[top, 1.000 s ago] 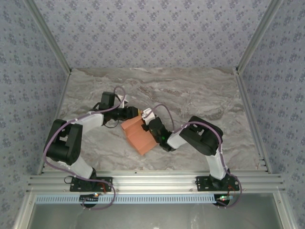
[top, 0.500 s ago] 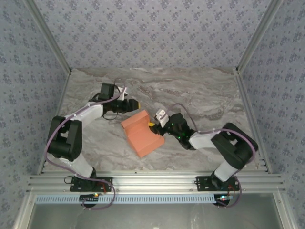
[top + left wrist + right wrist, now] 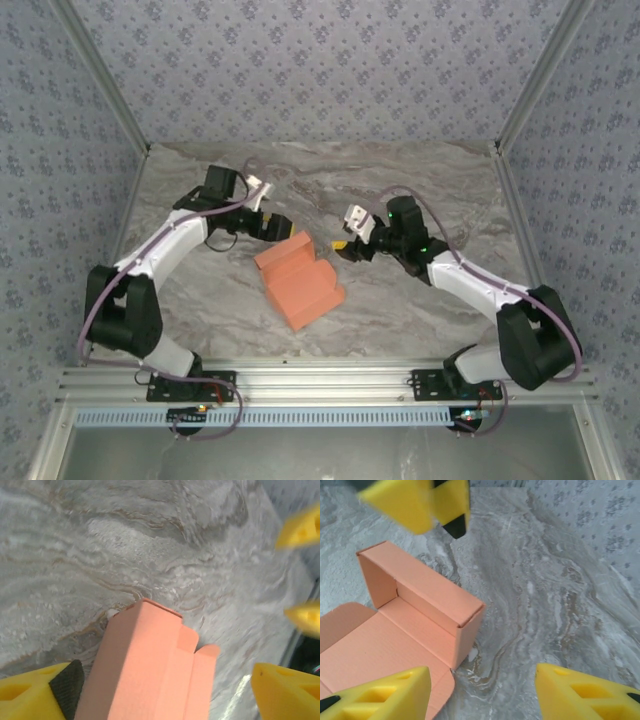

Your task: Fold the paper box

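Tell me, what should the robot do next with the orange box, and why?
Probably lower the right gripper to the flat flap of the paper box and tip it up. The walls already stand, that flap lies flat on the table, and the right and left gripper are open, holding nothing.

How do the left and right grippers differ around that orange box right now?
The left gripper hangs at the far corner of the paper box, with the box between its jaws; the right gripper is off to the box's right, apart from it, with mostly table between its jaws. Shared: both stand open, holding nothing.
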Robot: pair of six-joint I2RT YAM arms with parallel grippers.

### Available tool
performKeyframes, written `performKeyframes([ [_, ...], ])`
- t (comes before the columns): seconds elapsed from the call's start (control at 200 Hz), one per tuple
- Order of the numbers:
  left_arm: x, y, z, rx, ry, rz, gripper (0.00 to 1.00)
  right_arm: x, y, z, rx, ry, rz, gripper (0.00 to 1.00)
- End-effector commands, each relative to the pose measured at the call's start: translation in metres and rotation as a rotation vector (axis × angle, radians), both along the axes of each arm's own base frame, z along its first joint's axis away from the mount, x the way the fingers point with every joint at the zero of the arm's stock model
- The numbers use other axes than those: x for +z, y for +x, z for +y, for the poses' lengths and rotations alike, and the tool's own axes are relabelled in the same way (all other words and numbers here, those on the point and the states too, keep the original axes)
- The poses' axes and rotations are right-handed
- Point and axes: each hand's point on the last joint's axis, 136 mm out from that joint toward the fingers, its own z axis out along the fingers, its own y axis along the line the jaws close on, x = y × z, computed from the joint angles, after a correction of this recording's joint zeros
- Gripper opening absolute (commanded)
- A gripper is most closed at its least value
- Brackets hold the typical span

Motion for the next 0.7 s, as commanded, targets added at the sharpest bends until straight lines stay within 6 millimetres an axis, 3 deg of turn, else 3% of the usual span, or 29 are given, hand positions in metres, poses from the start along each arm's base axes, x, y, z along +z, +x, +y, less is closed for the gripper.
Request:
performKeyframes([
  [0.0,-0.011,-0.011,-0.002,-0.134,0.2,-0.092,0.95,0.011,-0.002,-0.018,-0.007,0.045,0.032,0.59],
  [0.22,-0.056,-0.027,0.001,-0.217,0.412,-0.032,0.99,0.007,0.001,-0.029,-0.03,0.05,0.069,0.61],
  [0.29,-0.061,-0.03,0.002,-0.241,0.427,-0.027,0.96,0.008,0.005,-0.031,-0.031,0.059,0.066,0.61],
  [0.515,-0.059,-0.013,0.012,-0.217,0.521,-0.087,0.89,0.007,0.01,-0.036,-0.011,0.046,0.088,0.6],
  [0.695,-0.073,-0.031,0.009,-0.285,0.539,-0.07,0.83,0.008,0.015,-0.041,-0.011,0.058,0.1,0.6],
])
